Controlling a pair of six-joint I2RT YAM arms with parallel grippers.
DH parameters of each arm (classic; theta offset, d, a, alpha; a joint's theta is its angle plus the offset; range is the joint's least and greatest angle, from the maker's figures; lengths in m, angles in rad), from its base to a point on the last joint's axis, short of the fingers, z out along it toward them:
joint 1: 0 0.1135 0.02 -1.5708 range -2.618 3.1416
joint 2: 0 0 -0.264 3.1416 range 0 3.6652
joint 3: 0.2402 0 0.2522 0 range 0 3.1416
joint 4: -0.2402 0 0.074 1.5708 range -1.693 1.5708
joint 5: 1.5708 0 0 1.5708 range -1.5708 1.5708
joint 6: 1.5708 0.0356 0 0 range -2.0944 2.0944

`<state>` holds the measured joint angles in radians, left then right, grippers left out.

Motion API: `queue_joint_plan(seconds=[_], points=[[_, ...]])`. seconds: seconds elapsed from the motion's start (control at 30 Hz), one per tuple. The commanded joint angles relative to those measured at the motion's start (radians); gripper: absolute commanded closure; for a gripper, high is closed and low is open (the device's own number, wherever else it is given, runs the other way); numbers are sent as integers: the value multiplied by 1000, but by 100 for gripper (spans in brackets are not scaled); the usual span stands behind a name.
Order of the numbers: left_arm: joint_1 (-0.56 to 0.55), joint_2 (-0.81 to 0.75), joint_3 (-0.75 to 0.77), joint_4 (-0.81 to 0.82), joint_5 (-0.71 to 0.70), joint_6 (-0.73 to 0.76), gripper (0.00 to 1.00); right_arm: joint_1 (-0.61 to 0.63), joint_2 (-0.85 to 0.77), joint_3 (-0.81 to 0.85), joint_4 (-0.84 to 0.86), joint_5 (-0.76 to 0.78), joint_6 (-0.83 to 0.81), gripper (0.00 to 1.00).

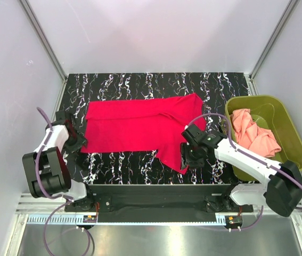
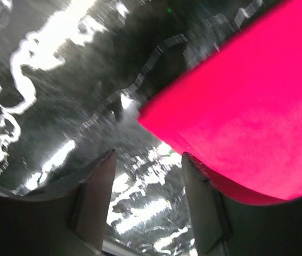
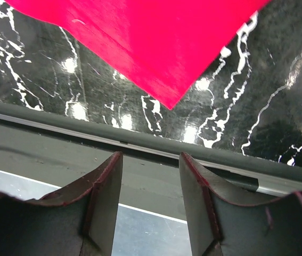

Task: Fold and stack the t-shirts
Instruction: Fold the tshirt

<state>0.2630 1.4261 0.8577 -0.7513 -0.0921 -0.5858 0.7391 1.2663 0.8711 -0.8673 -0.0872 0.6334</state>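
Note:
The crimson red t-shirt (image 1: pixel 140 127) lies spread on the black marbled table, with a flap reaching toward the near edge at right. The salmon-pink t-shirt (image 1: pixel 253 133) lies crumpled in the olive-green basket (image 1: pixel 289 130). My left gripper (image 1: pixel 82 143) is open and empty at the red shirt's near left corner; the shirt's edge (image 2: pixel 246 117) lies just beside the right finger. My right gripper (image 1: pixel 185 159) is open and empty by the shirt's near right tip (image 3: pixel 169 101), over the table's front edge.
The basket stands at the table's right side. The table's front rail (image 3: pixel 140 144) runs just ahead of my right fingers. Grey walls enclose the back and sides.

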Motion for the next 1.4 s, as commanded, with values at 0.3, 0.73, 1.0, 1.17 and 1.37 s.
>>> queue_joint_plan(seconds=[0.3,0.73,1.0,1.17,1.37], points=[[67,168,47,108,54,50,52,11,-100,-86,17,30,63,46],[68,206,46,101,25,76,100,9,65,-110,158,76,167,34],[68,185,24,95,23,69,100,6,169,-139,251,135,268,44],[68,166,27,92,25,75,100,-1,185,-185,292,109,275,47],[68,151,29,79,19,72,100,-4,158,-227,334,78,305,92]])
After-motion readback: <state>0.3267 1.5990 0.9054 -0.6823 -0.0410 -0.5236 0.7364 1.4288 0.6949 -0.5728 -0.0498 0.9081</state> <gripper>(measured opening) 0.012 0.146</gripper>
